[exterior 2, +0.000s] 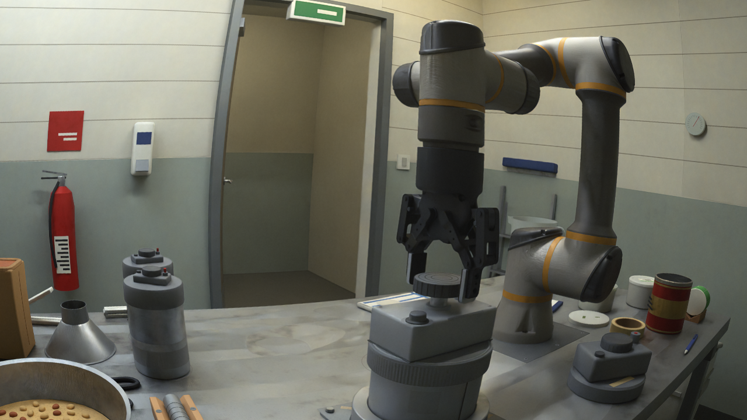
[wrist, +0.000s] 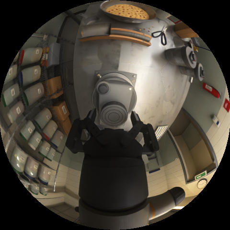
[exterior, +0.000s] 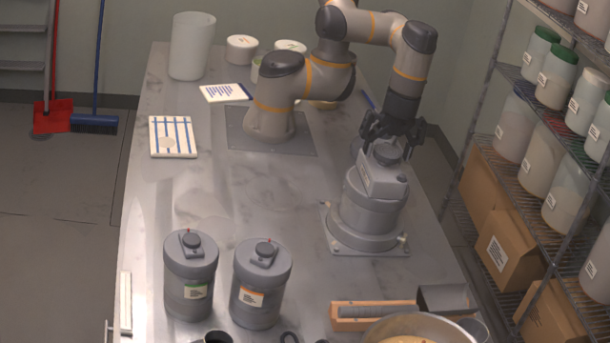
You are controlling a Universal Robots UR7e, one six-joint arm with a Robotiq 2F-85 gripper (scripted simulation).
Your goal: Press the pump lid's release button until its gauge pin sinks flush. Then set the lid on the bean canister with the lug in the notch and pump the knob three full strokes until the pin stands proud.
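Observation:
My gripper (exterior: pixel 387 151) (exterior 2: pixel 440 278) (wrist: pixel 112 116) hangs open around the pump knob (exterior: pixel 386 153) (exterior 2: pixel 436 284) (wrist: pixel 113 115) and holds nothing. The knob is a ribbed dark disc on top of the grey pump lid (exterior: pixel 381 175) (exterior 2: pixel 431 325). The lid sits on the bean canister (exterior: pixel 369 212) (exterior 2: pixel 423 384), which stands on a square base plate. A small round release button (exterior: pixel 401 178) (exterior 2: pixel 417 317) (wrist: pixel 103 88) sits on the lid's top beside the knob. I cannot make out the gauge pin.
The table's right edge runs close by the canister, with wire shelving (exterior: pixel 548 143) of jars and boxes beyond. Two other lidded canisters (exterior: pixel 190 274) (exterior: pixel 259 281) stand near the front left. A spare lid (exterior 2: pixel 608 365) lies behind. A bowl of beans (exterior: pixel 414 328) sits at the front.

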